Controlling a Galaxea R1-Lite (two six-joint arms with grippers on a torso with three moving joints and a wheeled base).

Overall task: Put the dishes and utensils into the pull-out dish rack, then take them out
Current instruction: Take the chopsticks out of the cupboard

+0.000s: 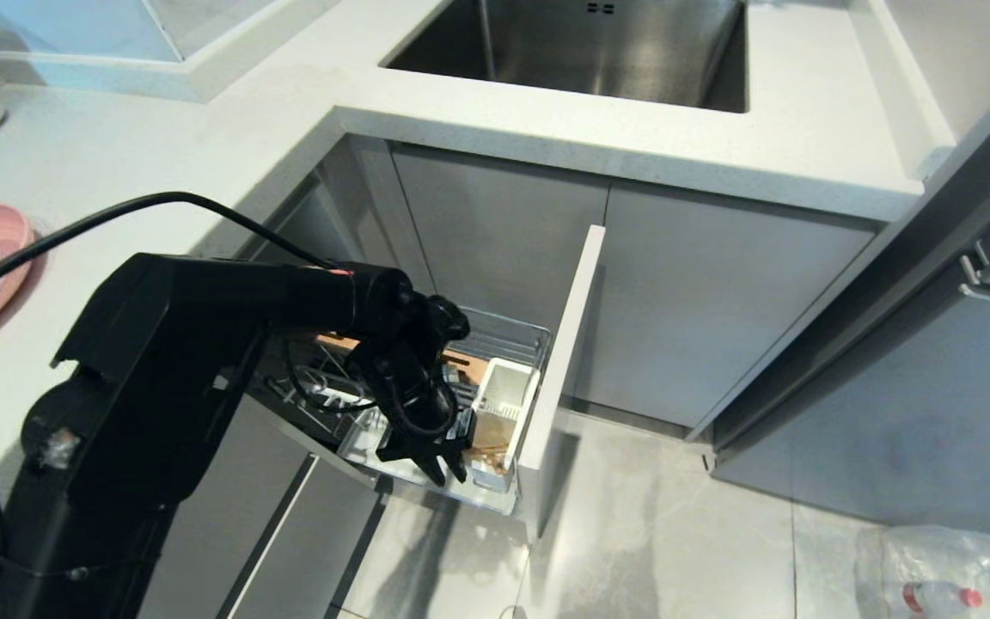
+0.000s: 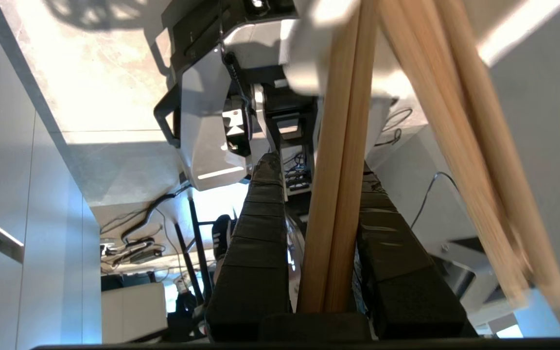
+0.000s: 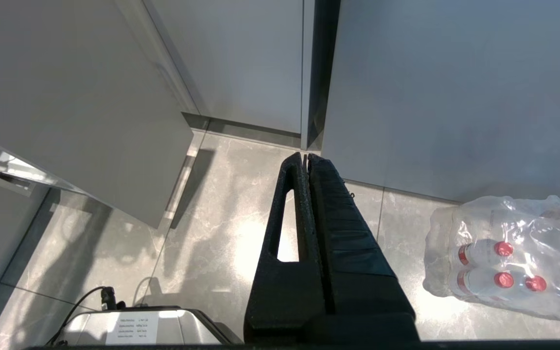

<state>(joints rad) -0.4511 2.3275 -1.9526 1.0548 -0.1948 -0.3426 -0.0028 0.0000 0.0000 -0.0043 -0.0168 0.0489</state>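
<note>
Chopsticks (image 2: 338, 194) clamped in the left gripper (image 1: 442, 460) beside the caddy (image 1: 505, 404) could snag its rim if lifted askew; right gripper (image 3: 305, 160) closed.

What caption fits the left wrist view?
Left gripper shut on wooden chopsticks, beside the white utensil caddy.

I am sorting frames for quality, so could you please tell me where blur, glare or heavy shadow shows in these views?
Left wrist view: a second pair of thin light wooden chopsticks is smeared with blur, with bright glare on the floor behind. Head view: the black left arm shades the chrome wire pull-out dish rack. Right wrist view: sharp, with a bright reflection on the grey floor tiles.
</note>
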